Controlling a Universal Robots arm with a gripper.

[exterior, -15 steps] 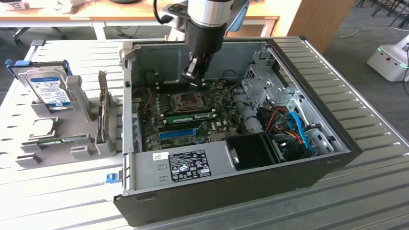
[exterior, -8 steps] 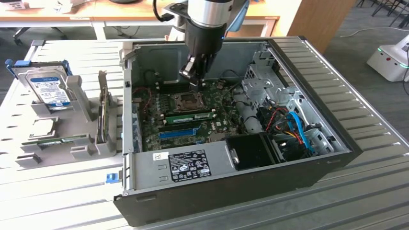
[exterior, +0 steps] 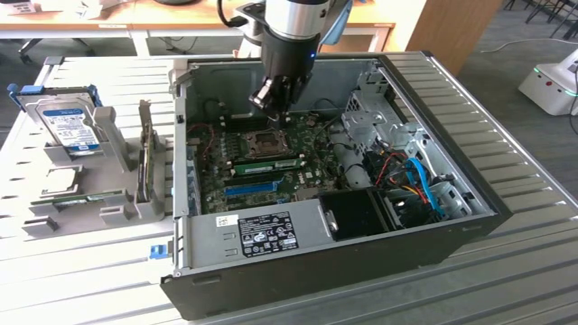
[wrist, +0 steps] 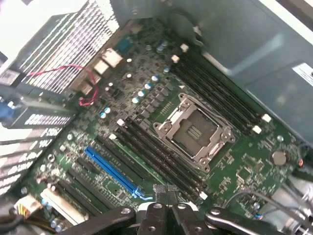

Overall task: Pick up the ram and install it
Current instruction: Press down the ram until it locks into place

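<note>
Your gripper hangs inside the open computer case, low above the motherboard and almost over the empty CPU socket. Its fingers are pressed together and nothing is between them.

In the exterior view the ram lies along one of the black memory slots, just beside the socket on the side toward the blue expansion slot. It looks placed there, but you cannot tell from here whether it is pushed down fully or whether the end latches are locked. Another greenish stick seems to rest in the grey holder outside the case. It is too unclear to name with certainty.

The risks I see for you:

- **Socket:** It is uncovered and the closed fingertips are near it. A small drift downward or sideways can bend its contacts.
- **Ram:** If it is only half seated, pressing on one end can tilt it in the slot and stress the board or the slot latches.
- **Pressing:** With the fingers closed you push with a narrow tip. It can slip off the thin top edge of the stick and hit the small components beside it.
- **Case wall:** It is close behind the arm, so a wide retreat can touch it.
</note>
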